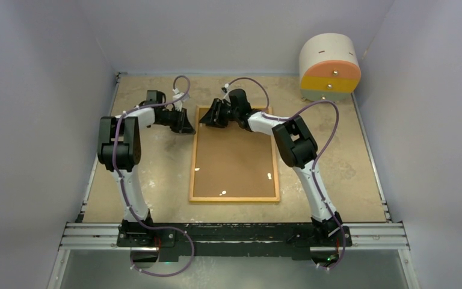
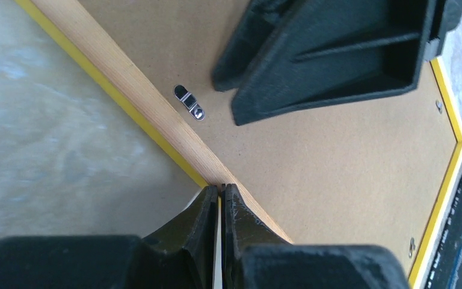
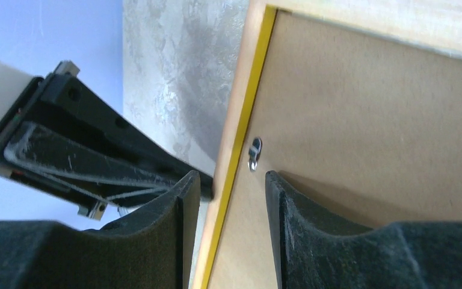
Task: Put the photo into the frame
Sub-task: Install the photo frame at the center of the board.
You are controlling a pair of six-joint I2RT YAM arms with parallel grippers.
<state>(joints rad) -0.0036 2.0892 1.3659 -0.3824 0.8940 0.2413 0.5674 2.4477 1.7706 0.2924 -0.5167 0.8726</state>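
Frame back-up on bench; both claws at its far-left corner.
The frame lies flat mid-bench, brown backing board uppermost, long axis running near to far. Both arms reach forward, elbows raised. Left claw closed, tips against the rim. Right claw part-open, straddling that rim.

The top camera sits high up at the near side of the desk. It looks down on all of it from far off, with the frame in the middle. The left wrist camera rides right behind the left claw and looks at the frame from very close. The right wrist camera rides behind the right claw, just as close. Both wrist cameras see the same edge of the frame, and each sees the other claw.
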